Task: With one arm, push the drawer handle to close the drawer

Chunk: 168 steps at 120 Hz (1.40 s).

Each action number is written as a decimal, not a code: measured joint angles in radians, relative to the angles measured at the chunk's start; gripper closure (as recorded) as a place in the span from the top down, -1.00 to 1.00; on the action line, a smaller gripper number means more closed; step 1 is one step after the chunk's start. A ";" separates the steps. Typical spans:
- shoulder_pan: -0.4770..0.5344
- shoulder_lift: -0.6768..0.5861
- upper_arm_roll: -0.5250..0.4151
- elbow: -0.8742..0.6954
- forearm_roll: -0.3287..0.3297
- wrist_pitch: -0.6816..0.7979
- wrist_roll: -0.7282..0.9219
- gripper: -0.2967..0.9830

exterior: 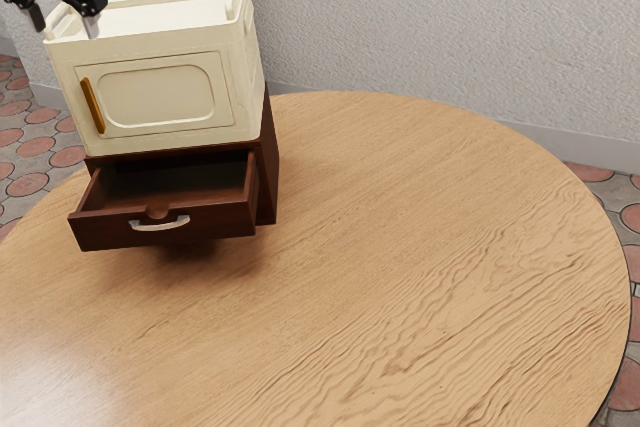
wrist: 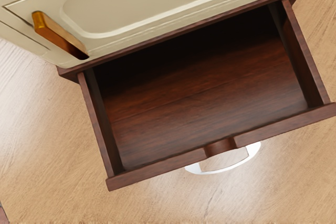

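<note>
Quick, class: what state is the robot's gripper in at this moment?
Gripper: open, its two fingers standing well apart, holding nothing.

No readable text (nor any numbers) anywhere.

A round, wood-grained table [exterior: 400,247] carries a dark brown cabinet [exterior: 268,172] toward the exterior view's far left, its drawer [exterior: 215,224] open toward the near side.
</note>
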 joint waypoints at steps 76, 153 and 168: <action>-0.007 -0.152 -0.039 -0.474 -0.066 0.058 -0.056 -0.14; -0.006 -0.208 -0.082 -0.930 -0.221 0.434 -0.261 -0.68; 0.003 -0.153 -0.080 -0.954 -0.225 0.554 -0.286 -0.69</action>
